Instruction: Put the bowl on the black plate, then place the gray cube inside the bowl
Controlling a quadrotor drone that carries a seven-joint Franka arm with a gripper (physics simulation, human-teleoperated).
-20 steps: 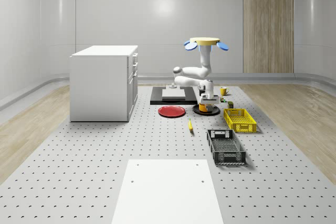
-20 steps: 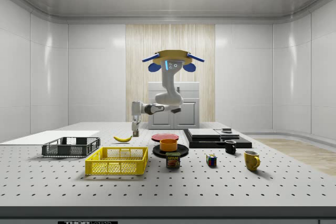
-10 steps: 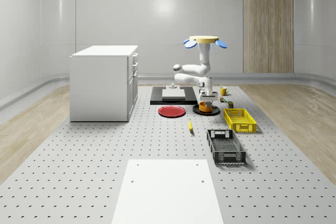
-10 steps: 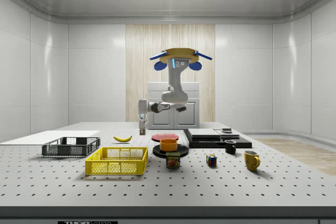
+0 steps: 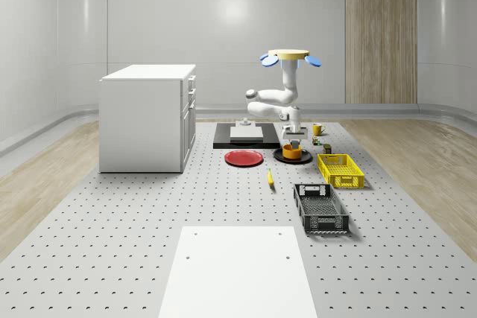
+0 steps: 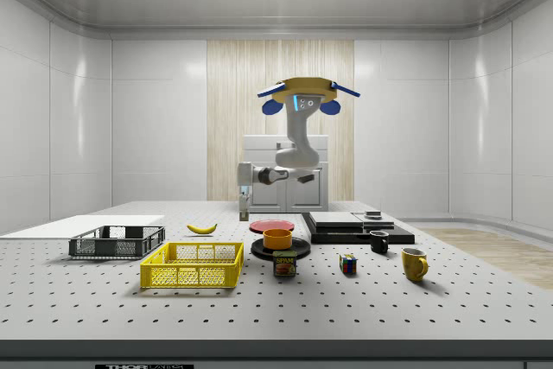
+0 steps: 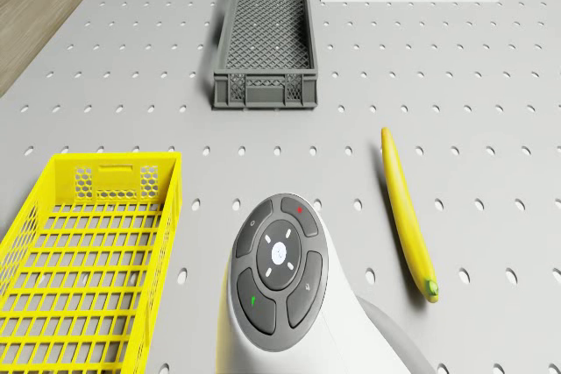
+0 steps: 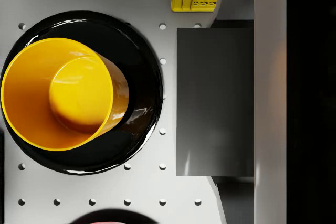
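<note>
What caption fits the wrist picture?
Shiny orange bowl sitting on the round black plate, beside the gray cube held in the gripper.

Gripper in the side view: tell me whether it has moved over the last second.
Yes. The gripper has shifted toward the side view's right, from above the yellow basket's right part to nearer the orange bowl.

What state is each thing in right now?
Bowl: upright, empty, on the black plate.
Black plate: flat on the table, bearing the bowl.
Gripper: pointing down, above the table beside the plate.
Drone: hovering over the table.
Yellow crate: upright, empty.
Gray crate: upright, empty.
Banana: lying flat on the table.
</note>
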